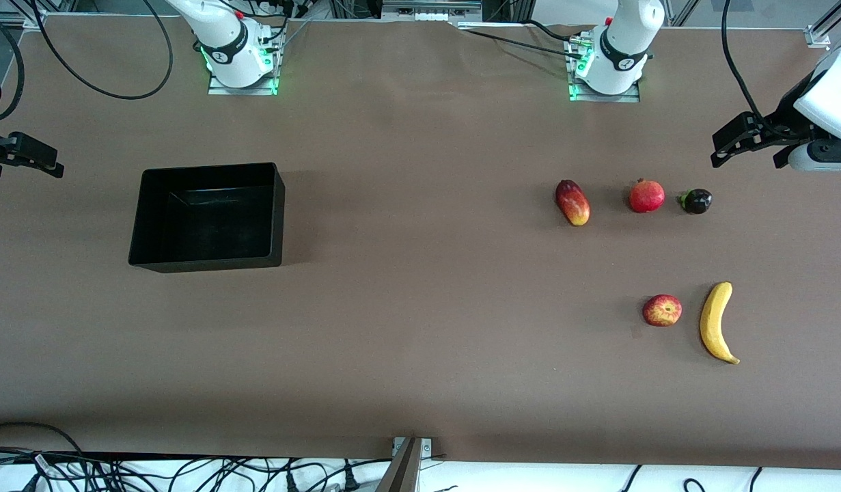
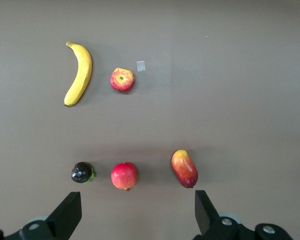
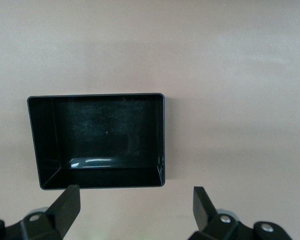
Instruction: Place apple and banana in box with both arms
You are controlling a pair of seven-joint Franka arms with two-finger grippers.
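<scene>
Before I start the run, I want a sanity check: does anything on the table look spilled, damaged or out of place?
Nothing stands out. The apple and banana lie whole, side by side and apart; the black box sits upright and empty. Both the left gripper and right gripper hang open, holding nothing.

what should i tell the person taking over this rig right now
Left gripper: open, holding nothing, up at the left arm's end of the table.
Right gripper: open, holding nothing, up at the right arm's end, near the box.
Apple and banana lie side by side on the table, apart, nearer the front camera than the other three fruits.
Done: nothing; the box holds no fruit.
Left: both fruits go into the box.
</scene>
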